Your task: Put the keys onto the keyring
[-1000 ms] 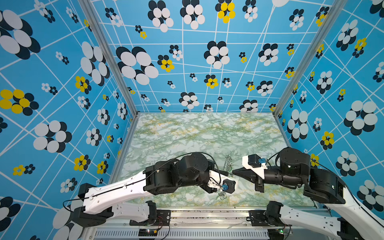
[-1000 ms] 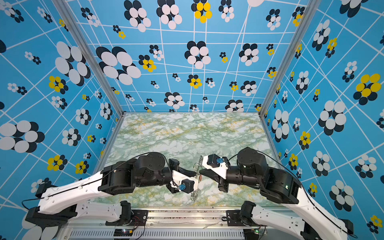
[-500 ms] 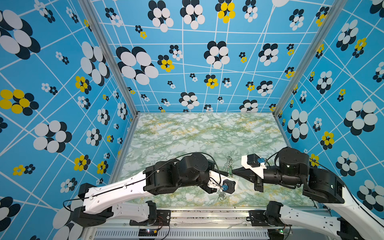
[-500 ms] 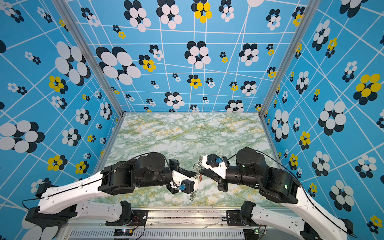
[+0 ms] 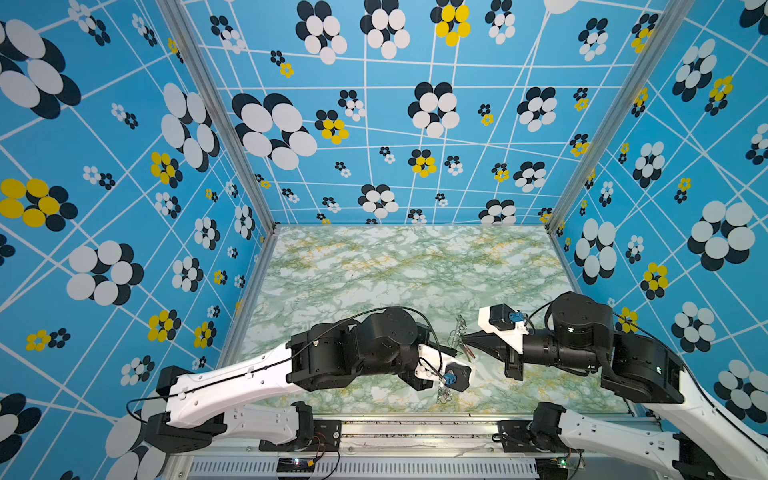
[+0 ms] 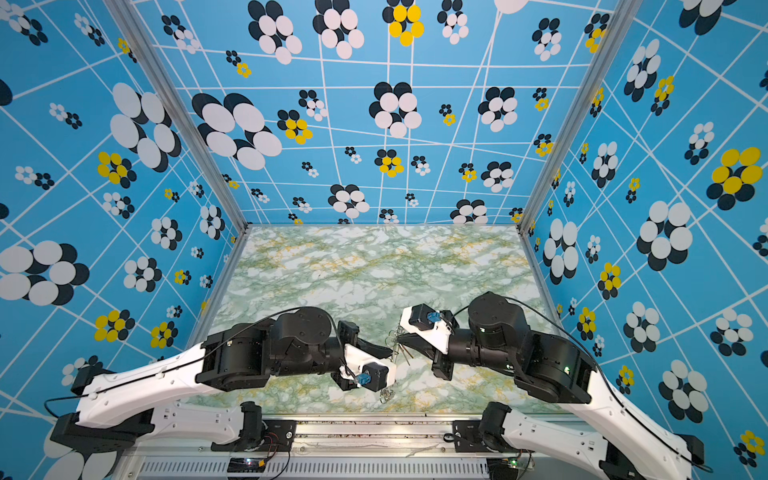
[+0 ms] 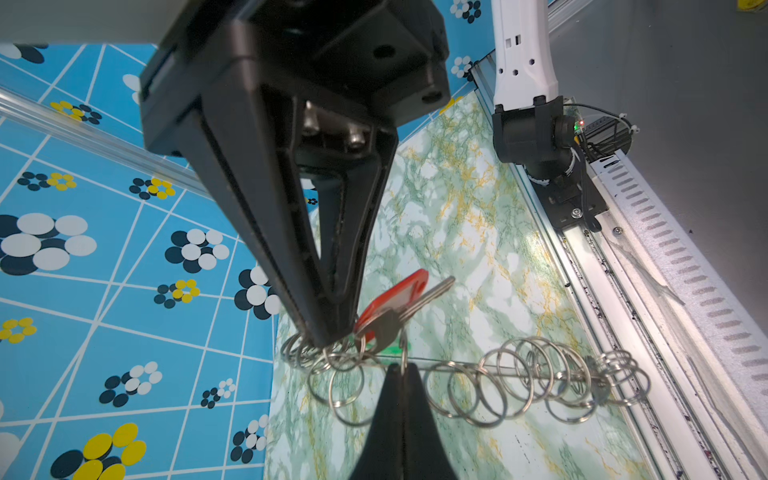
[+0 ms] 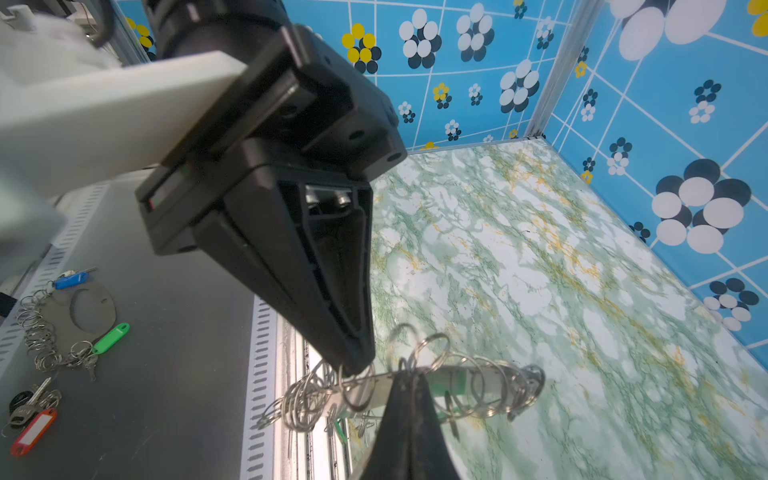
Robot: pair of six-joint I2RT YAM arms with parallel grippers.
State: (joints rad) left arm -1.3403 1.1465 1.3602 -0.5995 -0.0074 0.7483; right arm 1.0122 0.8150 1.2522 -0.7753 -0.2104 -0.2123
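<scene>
**Keyring (image 5: 458, 328) clamped from both sides above the table**

In both top views the keyring looks lifted off the marbled tabletop (image 5: 374, 270), near its front edge. It sits between the left gripper (image 5: 456, 353) and the right gripper (image 5: 465, 338), whose tips almost meet. Some loose wire rings (image 5: 444, 395) dangle lower down, under the left wrist.

In the left wrist view both grippers have their jaws pressed together. The left pinches at a ring near the middle of the plate, and the right bites into the bunch of rings at one end. A red tag (image 7: 395, 299) and its silver key (image 7: 434, 291) hang just beside the right tip. A sliver of green tag (image 7: 392, 349) shows behind them.

The right wrist view shows the plate's flat face. A spare keyring (image 8: 56, 320) with tagged keys lies outside on the grey bench.

I judge the plate to be light and stiff, and its rings to be smooth, springy and apt to swing. The flat face of the plate offers the steadiest hold. For a key, the plastic tag is the easiest part to grip.
</scene>
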